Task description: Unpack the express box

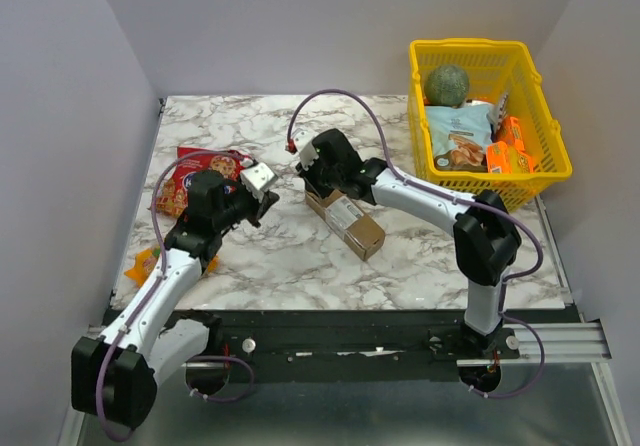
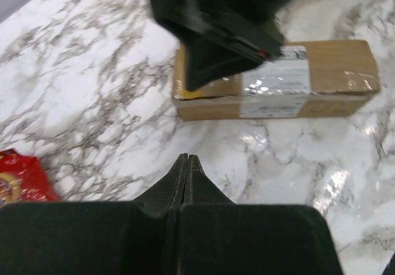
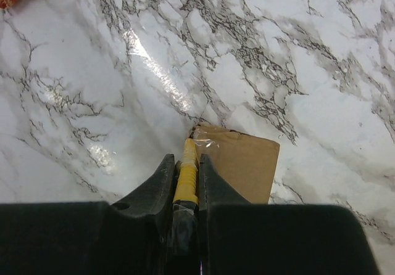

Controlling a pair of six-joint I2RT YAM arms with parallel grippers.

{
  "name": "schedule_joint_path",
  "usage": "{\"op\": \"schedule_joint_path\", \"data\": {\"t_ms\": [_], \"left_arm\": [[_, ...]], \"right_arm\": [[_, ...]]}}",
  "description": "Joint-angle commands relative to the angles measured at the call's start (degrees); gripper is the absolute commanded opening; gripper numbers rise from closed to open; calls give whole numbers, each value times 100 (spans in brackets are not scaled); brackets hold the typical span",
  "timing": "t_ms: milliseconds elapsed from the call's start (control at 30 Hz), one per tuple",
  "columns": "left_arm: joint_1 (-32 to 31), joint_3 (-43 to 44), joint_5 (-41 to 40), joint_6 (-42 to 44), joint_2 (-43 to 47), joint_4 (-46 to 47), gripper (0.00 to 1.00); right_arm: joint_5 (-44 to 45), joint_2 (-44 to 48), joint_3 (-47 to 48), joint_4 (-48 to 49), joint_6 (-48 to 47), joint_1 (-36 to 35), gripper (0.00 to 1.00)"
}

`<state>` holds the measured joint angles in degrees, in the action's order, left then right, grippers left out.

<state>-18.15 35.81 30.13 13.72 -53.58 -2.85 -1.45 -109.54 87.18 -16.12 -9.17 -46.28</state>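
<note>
The express box (image 1: 347, 223), a long brown carton with a white label, lies flat at the table's middle. My right gripper (image 1: 318, 181) is over its far end and is shut on its yellow-taped edge (image 3: 187, 173). In the right wrist view the yellow-taped corner of the box (image 3: 244, 164) is between my fingertips (image 3: 183, 158). My left gripper (image 1: 266, 202) hovers left of the box, shut and empty. The left wrist view shows its closed tips (image 2: 186, 158) pointing at the box (image 2: 333, 71), whose left end is covered by the right gripper (image 2: 216, 28).
A yellow basket (image 1: 545, 166) at the back right holds a green ball and snack bags. A red snack bag (image 1: 200, 166) lies behind the left arm, and an orange one (image 1: 145, 261) lies by the table's left edge.
</note>
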Motion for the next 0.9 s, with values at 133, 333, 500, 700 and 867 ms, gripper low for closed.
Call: {"op": "schedule_joint_path", "data": {"t_ms": [133, 333, 500, 700, 867], "left_arm": [[1015, 1286, 1036, -1530, -1714, 443, 0], [515, 2851, 2944, -1855, -3991, 4, 0], [225, 3431, 3227, -1872, -4984, -312, 0], [-22, 3862, 3421, -1601, -5504, -909, 0], [-74, 3995, 3306, -837, -5742, -1934, 0]], "right_arm": [[-917, 723, -737, -243, -735, -47, 0], [-1269, 872, -895, -234, -1043, -74, 0], [-1349, 916, -887, -207, -1113, -109, 0], [-1314, 943, -1001, -216, -1070, -118, 1], [-1296, 890, -992, -216, -1069, -109, 0]]}}
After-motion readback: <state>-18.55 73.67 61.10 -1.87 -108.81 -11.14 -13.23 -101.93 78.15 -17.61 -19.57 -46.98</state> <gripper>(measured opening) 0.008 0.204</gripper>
